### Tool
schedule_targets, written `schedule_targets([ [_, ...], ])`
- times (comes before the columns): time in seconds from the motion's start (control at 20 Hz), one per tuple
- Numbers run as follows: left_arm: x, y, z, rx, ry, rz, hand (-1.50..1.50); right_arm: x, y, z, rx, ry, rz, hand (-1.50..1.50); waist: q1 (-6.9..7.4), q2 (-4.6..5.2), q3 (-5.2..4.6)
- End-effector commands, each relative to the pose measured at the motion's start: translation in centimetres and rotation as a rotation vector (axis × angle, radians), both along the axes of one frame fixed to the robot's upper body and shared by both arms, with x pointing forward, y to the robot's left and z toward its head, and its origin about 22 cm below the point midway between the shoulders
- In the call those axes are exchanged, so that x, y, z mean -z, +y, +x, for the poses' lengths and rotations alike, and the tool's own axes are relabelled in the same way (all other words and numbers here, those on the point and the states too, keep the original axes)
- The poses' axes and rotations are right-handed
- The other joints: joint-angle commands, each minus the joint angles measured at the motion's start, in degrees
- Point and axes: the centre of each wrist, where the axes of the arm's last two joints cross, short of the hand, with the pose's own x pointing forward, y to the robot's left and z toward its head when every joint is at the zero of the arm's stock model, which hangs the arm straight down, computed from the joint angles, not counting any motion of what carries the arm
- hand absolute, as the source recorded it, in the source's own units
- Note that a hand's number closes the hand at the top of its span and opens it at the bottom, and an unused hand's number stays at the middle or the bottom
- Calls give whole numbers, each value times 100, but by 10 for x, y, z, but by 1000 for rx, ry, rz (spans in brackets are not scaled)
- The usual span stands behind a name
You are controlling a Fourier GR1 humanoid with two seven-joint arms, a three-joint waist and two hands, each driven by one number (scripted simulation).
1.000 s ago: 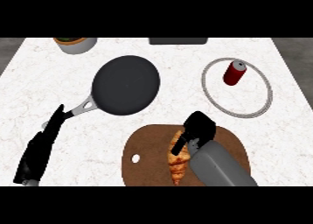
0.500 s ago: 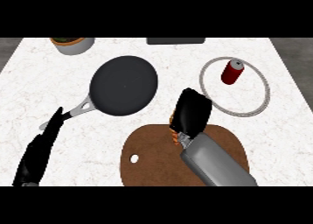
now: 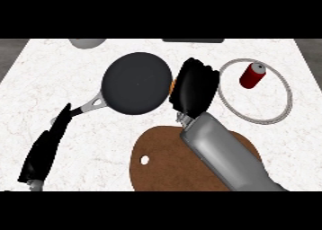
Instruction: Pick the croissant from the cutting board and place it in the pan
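My right hand [image 3: 192,87] is curled round the croissant [image 3: 172,85], just beside the pan [image 3: 137,83]. My left hand [image 3: 47,146] lies flat, fingers straight, by the pan's handle.

A white marbled counter [image 3: 91,143] fills the view, with darker grey floor showing past its left and right edges. On it lie a black frying pan [image 3: 137,83] with a grey-and-black handle running toward the lower left, a round brown cutting board [image 3: 163,161] with a small hole near its left rim at the near edge, and a thin round placemat with a grey ring-shaped border at the right. A red can [image 3: 252,75] lies inside that ring, while a grey plant pot and a dark flat object [image 3: 194,40] sit at the far edge.
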Motion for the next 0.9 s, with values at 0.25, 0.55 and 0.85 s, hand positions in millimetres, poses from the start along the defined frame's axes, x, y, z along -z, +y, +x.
schedule_targets([
  [0.25,-12,-8,16,59,-26,-14,0,-18,-4,45,205,17,278,150,336,153,11],
  [0.55,-20,-20,22,93,-63,-9,0,14,-24,69,218,102,315,150,535,242,15],
  [0.85,-14,-31,22,129,-33,0,0,23,-29,89,186,279,279,150,743,293,15],
])
